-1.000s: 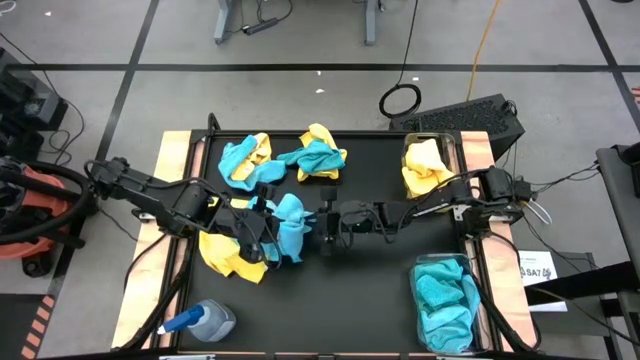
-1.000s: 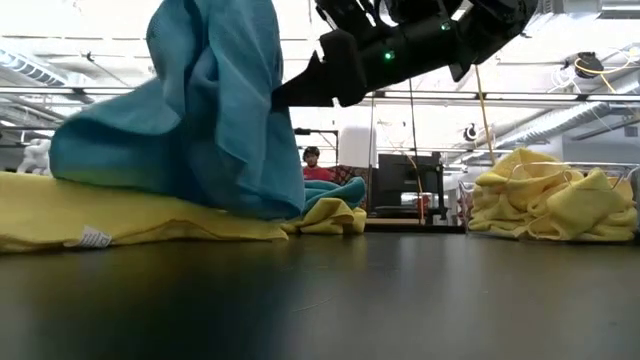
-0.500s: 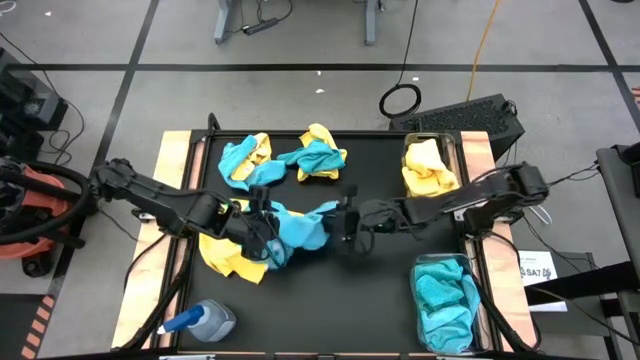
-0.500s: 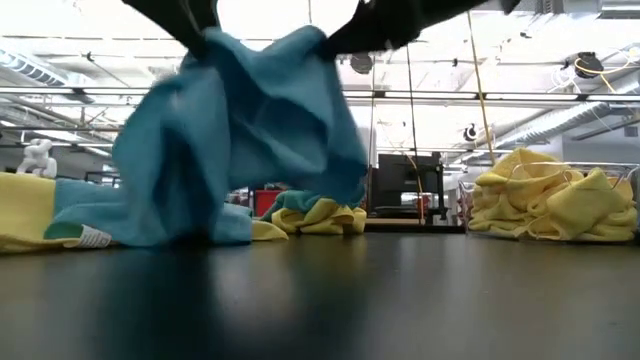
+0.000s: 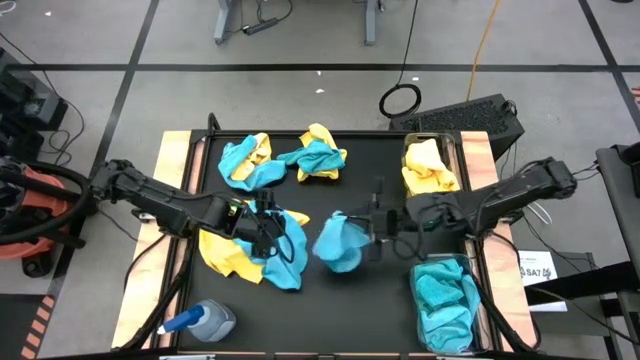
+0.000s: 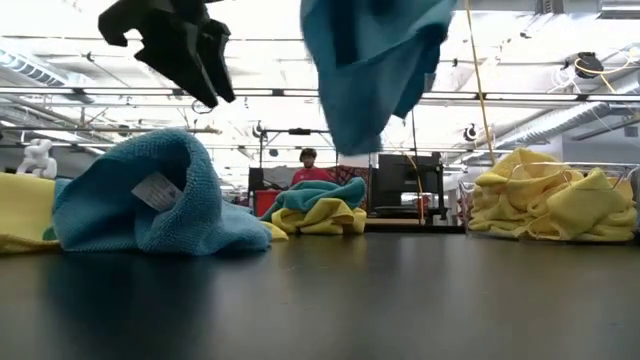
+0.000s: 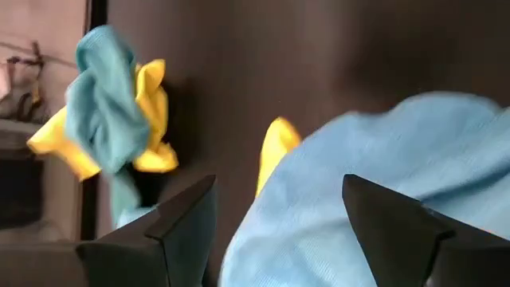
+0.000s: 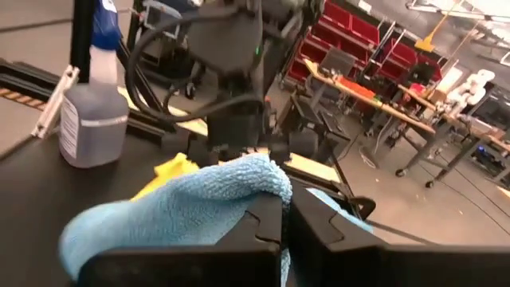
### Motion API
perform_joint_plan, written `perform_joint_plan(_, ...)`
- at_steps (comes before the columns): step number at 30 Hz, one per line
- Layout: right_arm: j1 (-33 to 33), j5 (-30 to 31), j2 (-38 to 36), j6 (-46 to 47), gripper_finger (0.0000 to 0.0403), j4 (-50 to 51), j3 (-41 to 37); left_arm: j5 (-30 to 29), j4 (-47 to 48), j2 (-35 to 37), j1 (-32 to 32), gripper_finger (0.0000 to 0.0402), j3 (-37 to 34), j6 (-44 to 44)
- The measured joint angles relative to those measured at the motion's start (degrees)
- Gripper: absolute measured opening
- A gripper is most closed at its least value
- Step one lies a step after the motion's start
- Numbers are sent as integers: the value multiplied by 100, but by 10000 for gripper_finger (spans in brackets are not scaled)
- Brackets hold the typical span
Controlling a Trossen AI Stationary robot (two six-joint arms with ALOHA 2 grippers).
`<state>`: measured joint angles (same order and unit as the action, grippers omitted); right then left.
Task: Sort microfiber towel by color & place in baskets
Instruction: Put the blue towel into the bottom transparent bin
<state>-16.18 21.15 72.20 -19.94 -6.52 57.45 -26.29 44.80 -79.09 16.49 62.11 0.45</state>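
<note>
A teal towel [image 5: 338,243] has been handed over: the left pincer [image 5: 268,222] is now apart, the right pincer [image 5: 372,228] clamped on it, bound for the teal basket [image 5: 424,330].

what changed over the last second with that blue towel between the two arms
The left gripper opened and let go of the teal towel. The right gripper, shut on it, lifted it clear of the table and carried it right, toward the baskets. Another teal towel was left on the yellow one. The towel piles at the back, both baskets and the spray bottle stayed put.
</note>
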Motion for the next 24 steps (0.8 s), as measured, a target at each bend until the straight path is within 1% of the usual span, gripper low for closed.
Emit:
perform_joint_plan(6, -89, -37, -161, 150, 0, 374, 2, 327, -1505, 0, 2, 274, -66, 473)
perform_joint_plan(8, -134, -60, -161, 153, 0, 447, 2, 520, -2134, 0, 2, 274, -66, 689)
perform_joint_plan(12, -198, -314, -161, 153, 0, 452, 2, 1030, -3285, -54, -37, 274, -66, 1126)
perform_joint_plan(13, -224, -341, -161, 160, 0, 448, 2, 1131, -3490, -83, -58, 274, -66, 1207)
perform_joint_plan(16, -324, -348, -159, 135, 0, 424, 2, 1160, -3873, -217, -182, 279, -66, 1318)
perform_joint_plan(19, -401, -348, -159, 92, 0, 419, 2, 1580, -4076, -427, -339, 298, -66, 1288)
perform_joint_plan(24, -460, -341, -159, 21, 0, 421, 2, 2431, -4876, -1002, -553, 350, -66, 870)
